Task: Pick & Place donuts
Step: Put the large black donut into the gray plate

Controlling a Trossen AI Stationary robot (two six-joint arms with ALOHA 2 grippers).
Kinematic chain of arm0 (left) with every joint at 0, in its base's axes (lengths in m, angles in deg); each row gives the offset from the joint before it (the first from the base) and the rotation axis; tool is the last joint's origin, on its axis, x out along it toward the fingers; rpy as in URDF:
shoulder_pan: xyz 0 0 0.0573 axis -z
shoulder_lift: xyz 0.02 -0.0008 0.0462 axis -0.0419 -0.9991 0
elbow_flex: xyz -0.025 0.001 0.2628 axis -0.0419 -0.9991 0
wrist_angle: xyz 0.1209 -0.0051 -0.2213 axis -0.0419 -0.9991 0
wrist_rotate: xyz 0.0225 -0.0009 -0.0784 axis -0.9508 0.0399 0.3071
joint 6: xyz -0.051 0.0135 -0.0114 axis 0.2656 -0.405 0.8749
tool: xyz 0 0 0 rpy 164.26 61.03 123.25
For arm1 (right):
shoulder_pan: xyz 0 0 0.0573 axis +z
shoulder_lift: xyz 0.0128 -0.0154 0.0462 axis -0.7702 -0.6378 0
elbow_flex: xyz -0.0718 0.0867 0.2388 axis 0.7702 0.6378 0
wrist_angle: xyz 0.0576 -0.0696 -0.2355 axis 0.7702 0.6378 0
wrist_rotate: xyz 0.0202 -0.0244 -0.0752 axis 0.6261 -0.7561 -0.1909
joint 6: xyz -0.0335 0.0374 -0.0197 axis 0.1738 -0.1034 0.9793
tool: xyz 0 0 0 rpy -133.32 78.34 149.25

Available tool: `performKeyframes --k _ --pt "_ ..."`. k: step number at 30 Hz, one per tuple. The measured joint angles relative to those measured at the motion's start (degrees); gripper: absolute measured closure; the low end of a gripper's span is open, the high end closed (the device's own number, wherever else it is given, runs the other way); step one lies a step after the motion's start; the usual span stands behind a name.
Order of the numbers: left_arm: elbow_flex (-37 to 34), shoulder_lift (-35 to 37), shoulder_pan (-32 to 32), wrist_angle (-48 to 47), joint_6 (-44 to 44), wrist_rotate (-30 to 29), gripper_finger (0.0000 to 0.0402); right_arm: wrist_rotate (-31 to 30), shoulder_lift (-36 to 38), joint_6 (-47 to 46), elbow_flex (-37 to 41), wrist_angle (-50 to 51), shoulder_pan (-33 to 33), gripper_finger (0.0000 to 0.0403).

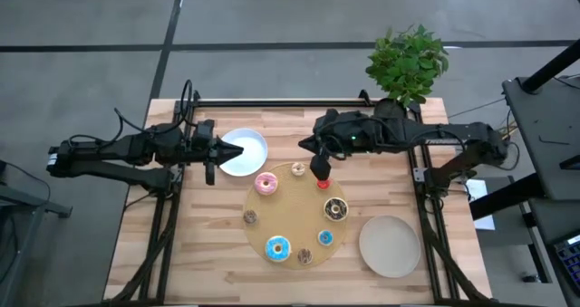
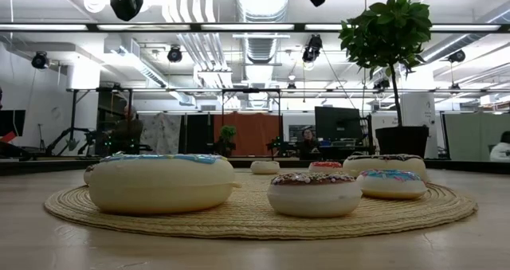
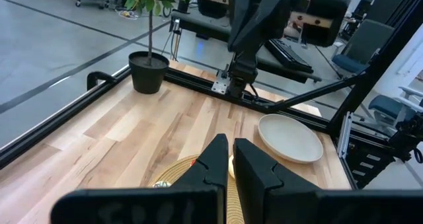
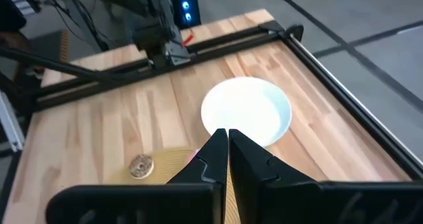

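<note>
A potted plant [image 1: 407, 61] stands behind the right end effector [image 1: 319, 174], pressed together like the left end effector [image 1: 210, 173].

Donuts [image 1: 278, 247] on round board [image 1: 292, 218]; one plate [image 1: 245, 151] behind-left, other plate [image 1: 390, 245] front-right.

The table [image 1: 208, 244] is pale wood in glued strips, smooth with a soft sheen. On it lies a round mat [image 1: 292, 218] of coiled straw-like fibre — rough and matt. The donuts [image 2: 159, 182] look like moulded plastic, smooth and faintly glossy. The white plate [image 4: 246, 112] is glossy; the beige plate [image 3: 289, 138] is duller. The table's frame rails [image 4: 99, 85] are black metal — matt.
</note>
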Motion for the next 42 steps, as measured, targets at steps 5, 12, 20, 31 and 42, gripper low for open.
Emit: performKeyframes --k 5,12,20,31,42 --pt "0.0 0.0 0.02 -0.04 -0.06 0.0 0.0402 0.0 -1.08 0.17 -0.51 0.83 -0.06 0.0394" --pt "0.0 0.0 0.0 -0.02 -0.06 0.0 0.0402 0.0 -0.92 0.2 -0.3 1.04 -0.06 0.0394" --pt "-0.07 0.0 0.02 -0.04 -0.06 0.0 0.0402 0.0 -0.82 0.22 -0.26 1.26 -0.04 0.0394" --pt "-0.09 -0.37 0.02 0.0 -0.06 0.0 0.0402 -0.42 -0.82 -1.72 -0.23 2.66 0.0 0.0388" --pt "-0.09 -0.37 0.01 0.01 0.2 0.0 0.0402 -0.46 -0.82 -3.12 0.17 2.71 -0.02 0.0312"
